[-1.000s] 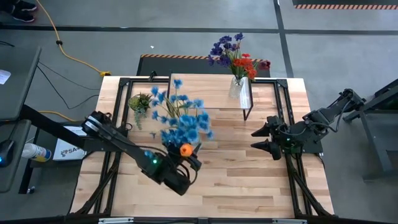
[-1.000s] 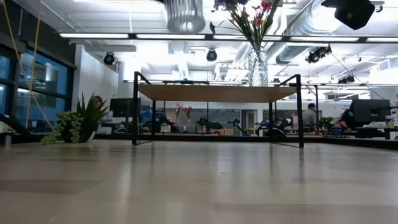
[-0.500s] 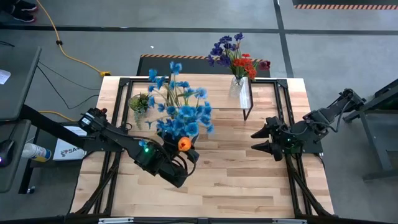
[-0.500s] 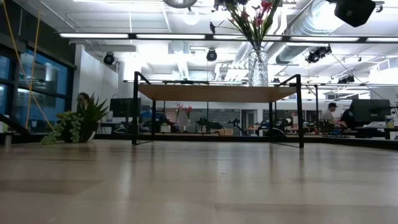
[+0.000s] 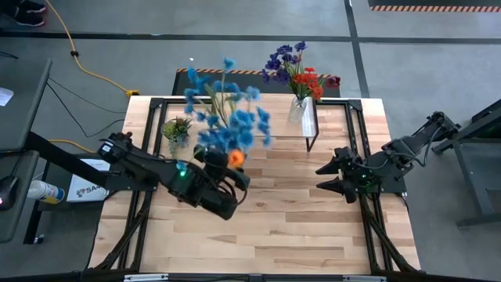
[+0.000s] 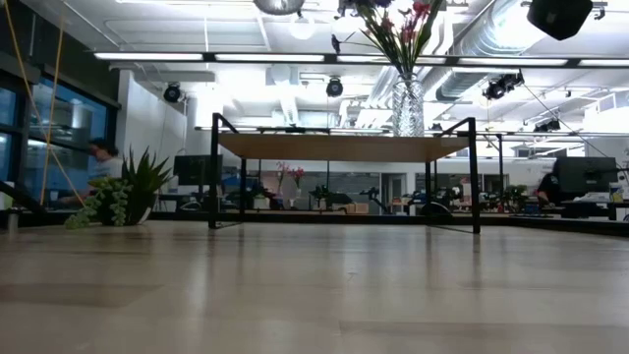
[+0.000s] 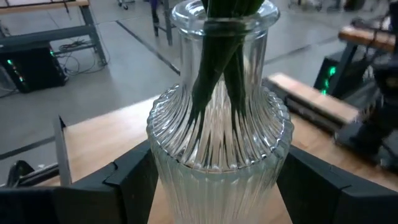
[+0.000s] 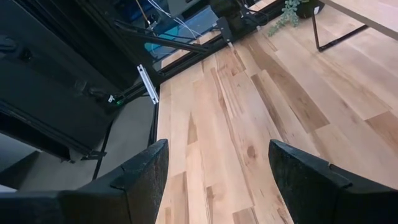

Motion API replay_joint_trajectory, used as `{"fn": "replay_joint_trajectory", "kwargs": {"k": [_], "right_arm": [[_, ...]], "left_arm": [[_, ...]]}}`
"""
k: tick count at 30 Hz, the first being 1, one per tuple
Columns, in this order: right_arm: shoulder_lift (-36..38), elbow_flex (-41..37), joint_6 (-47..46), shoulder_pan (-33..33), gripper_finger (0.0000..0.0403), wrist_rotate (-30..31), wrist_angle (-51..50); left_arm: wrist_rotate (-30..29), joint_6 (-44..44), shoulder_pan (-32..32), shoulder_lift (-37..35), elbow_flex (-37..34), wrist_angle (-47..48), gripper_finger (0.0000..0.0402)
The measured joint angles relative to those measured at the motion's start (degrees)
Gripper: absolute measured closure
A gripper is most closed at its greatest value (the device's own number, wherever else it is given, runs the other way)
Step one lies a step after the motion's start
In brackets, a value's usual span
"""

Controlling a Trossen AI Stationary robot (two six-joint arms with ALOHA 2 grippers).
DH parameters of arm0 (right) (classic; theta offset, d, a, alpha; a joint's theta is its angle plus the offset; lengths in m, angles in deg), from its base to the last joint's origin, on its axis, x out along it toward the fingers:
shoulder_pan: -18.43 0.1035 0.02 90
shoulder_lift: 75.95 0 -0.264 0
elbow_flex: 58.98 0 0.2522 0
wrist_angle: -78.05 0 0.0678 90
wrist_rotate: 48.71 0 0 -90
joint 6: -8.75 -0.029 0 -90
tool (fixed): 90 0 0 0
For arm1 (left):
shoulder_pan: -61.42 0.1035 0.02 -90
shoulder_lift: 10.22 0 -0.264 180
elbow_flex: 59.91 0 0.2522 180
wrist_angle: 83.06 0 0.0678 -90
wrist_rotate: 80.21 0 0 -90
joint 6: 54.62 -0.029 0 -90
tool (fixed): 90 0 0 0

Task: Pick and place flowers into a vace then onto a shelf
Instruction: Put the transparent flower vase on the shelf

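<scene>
Left gripper (image 5: 225, 182), centre-left of the high view, has its jaws clamped around a ribbed glass vase (image 7: 219, 155) of the blue flowers (image 5: 227, 125), carried clear of the tabletop. The shelf (image 5: 258, 117) sits top centre, already bearing a red-and-purple bunch (image 5: 297, 74). Keep the vase upright, lower it beside that one. Right gripper (image 5: 327, 175) waits centre-right, jaws apart, empty

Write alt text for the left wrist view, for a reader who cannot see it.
A ribbed clear glass vase fills the view, held between the left tool's two dark fingers, with green flower stems standing in its neck. Behind it lie the wooden tabletop and a grey floor.
</scene>
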Motion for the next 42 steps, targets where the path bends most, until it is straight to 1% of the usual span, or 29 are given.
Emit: {"fn": "replay_joint_trajectory", "kwargs": {"k": [2, 7, 10, 17, 26, 36, 40, 42], "right_arm": [[0.07, 0.0, 0.61, 0.0, 0.0137, 0.0, 0.0], [0.09, 0.0, 0.98, 0.0, 0.0137, -0.02, 0.0], [0.09, 0.0, 1.0, 0.0, 0.0137, 0.0, 0.0], [0.11, 0.02, 1.0, -0.02, 0.0137, 0.0, -0.02], [0.11, 0.0, 1.0, -0.02, 0.0137, 0.0, -0.02], [0.11, 0.0, 1.0, 0.0, 0.0137, 0.0, -0.2], [0.11, 0.0, 1.0, 0.0, 0.0137, 0.0, -0.46], [0.13, 0.0, 1.0, 0.0, 0.0137, 0.04, -0.57]], "left_arm": [[-0.58, 0.16, 1.01, -0.66, 0.17, 0.39, 0.0094], [0.97, 1.33, 3.82, -2.39, 0.06, 4.08, 0.0094], [0.88, 1.39, 6.39, -3.14, 0.17, 4.24, 0.0094], [4.26, 0.8, 12.38, -4.45, 0.04, 6.02, 0.0094], [4.37, 0.39, 18.84, -4.71, 0.04, 5.74, 0.0094], [8.23, 0.17, 24.35, -4.66, 0.04, 4.83, 0.0094], [9.5, -3.71, 25.46, -4.66, 0.04, 1.73, 0.0094], [9.0, -5.89, 25.44, -4.66, 0.04, -0.67, 0.0094]]}}
